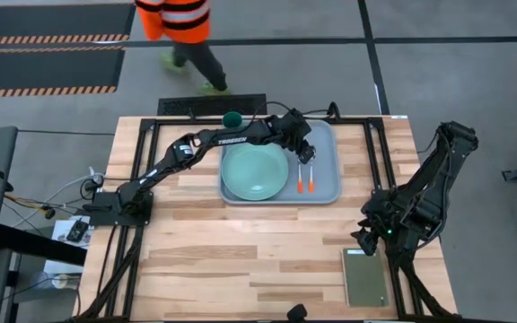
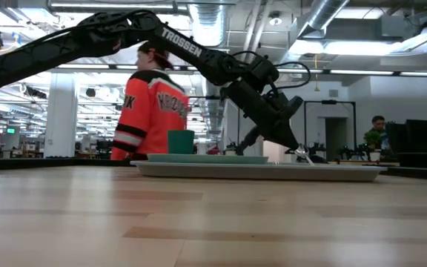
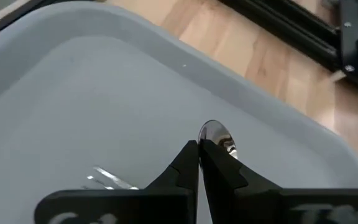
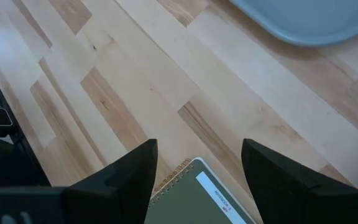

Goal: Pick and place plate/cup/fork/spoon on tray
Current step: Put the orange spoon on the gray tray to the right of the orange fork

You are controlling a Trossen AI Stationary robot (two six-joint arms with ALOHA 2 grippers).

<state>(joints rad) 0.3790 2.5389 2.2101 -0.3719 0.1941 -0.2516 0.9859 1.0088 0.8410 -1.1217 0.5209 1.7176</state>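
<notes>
The worktop (image 1: pixel 240 260) is pale wood planks, smooth with a soft sheen. The tray (image 3: pixel 73 81) looks like matt, smooth plastic. The spoon (image 3: pixel 216 134) bowl is shiny metal. The plate (image 1: pixel 254 170) looks smooth, slightly glossy.

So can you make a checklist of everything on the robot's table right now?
Surface: wooden table, pale planks.
Job's things: tray holds plate, fork and spoon side by side; cup stands on the tray near its far corner.
Clutter: green notebook near the right arm.
Grippers: left gripper shut, over the spoon's bowl; right gripper open above the notebook.
Cables: bundle off the table's left edge.
Surroundings: person in orange jersey beyond the table.
</notes>
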